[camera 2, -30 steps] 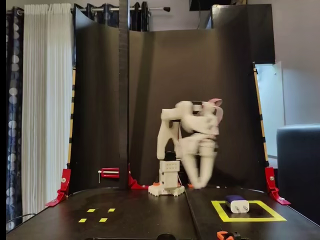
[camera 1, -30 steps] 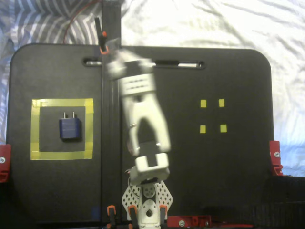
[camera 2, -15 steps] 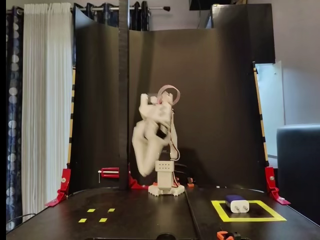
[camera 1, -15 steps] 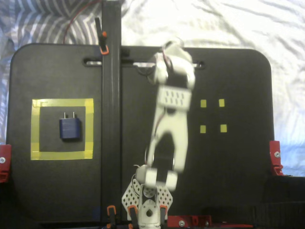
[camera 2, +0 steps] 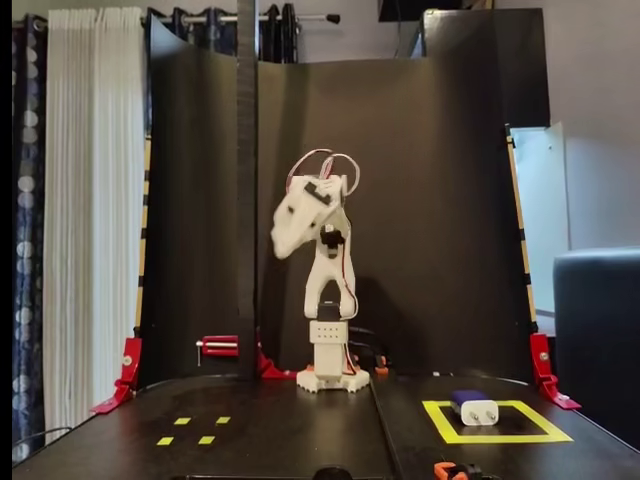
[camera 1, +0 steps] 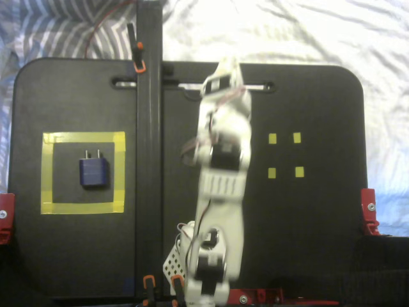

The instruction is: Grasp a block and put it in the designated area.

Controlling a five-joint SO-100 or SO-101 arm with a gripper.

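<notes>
From the overhead fixed view, the small navy boxy block (camera 1: 94, 173) with 2 silver prongs already sits inside the yellow-tape square (camera 1: 83, 208) on my left. It looks light, rigid and slick, so I'd pinch its flat sides. The white arm's gripper (camera 2: 283, 240) is raised mid-board; its jaws are shut. Plenty of open black board (camera 1: 319, 217) around.

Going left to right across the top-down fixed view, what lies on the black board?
Yellow tape square outline with the dark navy-blue plug-like block inside it → flat black bar → white robot arm → four tiny yellow squares.
</notes>
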